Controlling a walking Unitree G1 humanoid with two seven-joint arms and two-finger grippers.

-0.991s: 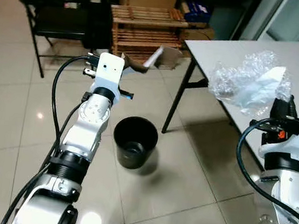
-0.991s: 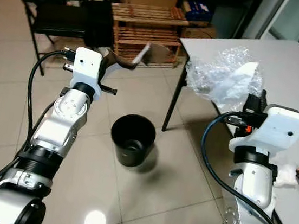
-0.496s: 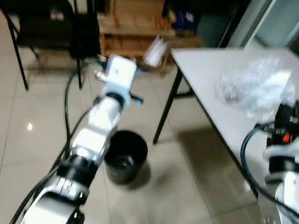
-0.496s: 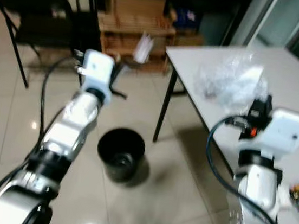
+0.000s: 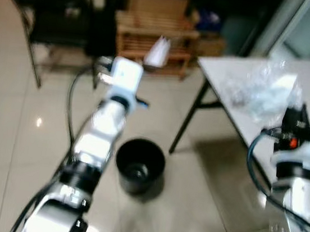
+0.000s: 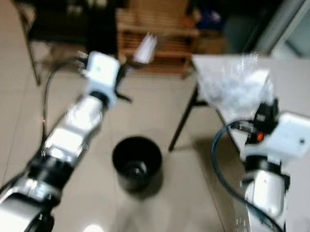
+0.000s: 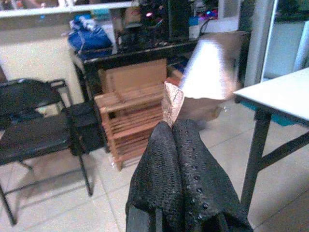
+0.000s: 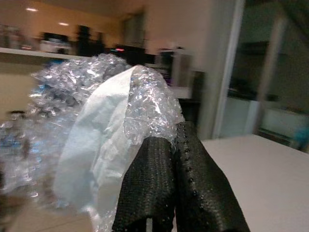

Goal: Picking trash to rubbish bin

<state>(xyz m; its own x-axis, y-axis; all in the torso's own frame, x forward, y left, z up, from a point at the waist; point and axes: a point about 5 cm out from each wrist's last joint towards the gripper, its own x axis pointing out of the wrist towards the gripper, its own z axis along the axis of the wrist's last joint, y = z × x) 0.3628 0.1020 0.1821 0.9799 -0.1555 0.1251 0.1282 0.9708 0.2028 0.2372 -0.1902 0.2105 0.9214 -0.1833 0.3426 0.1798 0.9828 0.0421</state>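
Rubbish bin (image 5: 139, 165) nearer; both end effectors loaded

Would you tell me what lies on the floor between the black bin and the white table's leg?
Nothing: in the left eye view, bare tile separates the bin from the table leg.

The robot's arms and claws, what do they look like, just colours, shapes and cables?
Both arms are built of rounded silver metal segments with black joint rings. Each wrist carries a boxy white camera housing, and a thick dark cable loops alongside each forearm. The right wrist shows a small orange-red patch. The left claw and the right claw each have two long black fingers with a dotted, textured surface.
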